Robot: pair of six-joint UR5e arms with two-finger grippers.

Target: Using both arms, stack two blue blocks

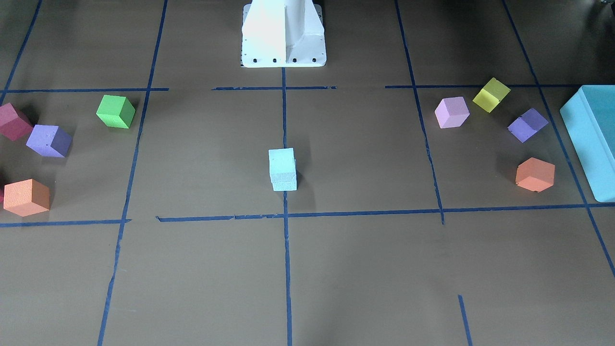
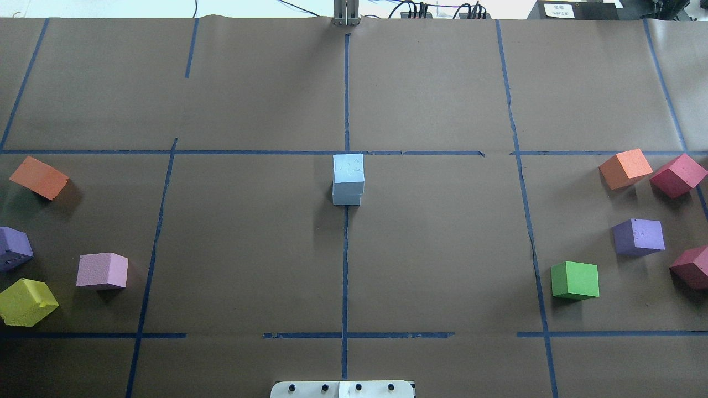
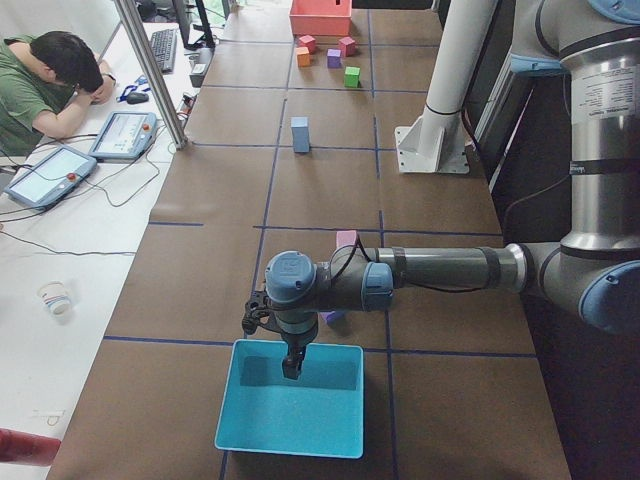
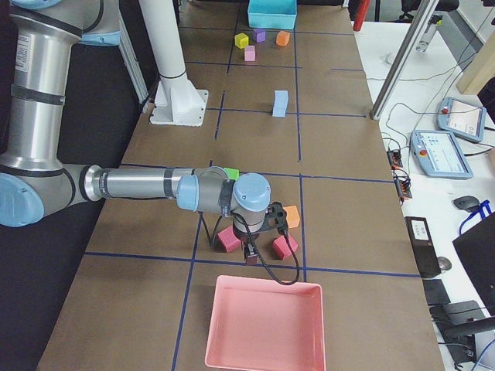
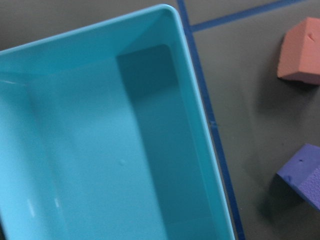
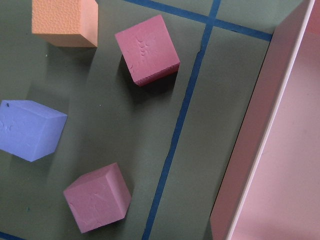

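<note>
The two blue blocks are stacked at the table's centre on the blue tape line, the upper block resting on the lower block. The stack also shows in the front view and in the side views. Neither gripper is near it. My left gripper hangs over the teal tray at the table's left end. My right gripper hangs beside the pink tray at the right end. I cannot tell whether either gripper is open or shut.
Orange, purple, lilac and yellow cubes lie on the left. Orange, dark red, purple and green cubes lie on the right. The white pedestal stands at the robot's side.
</note>
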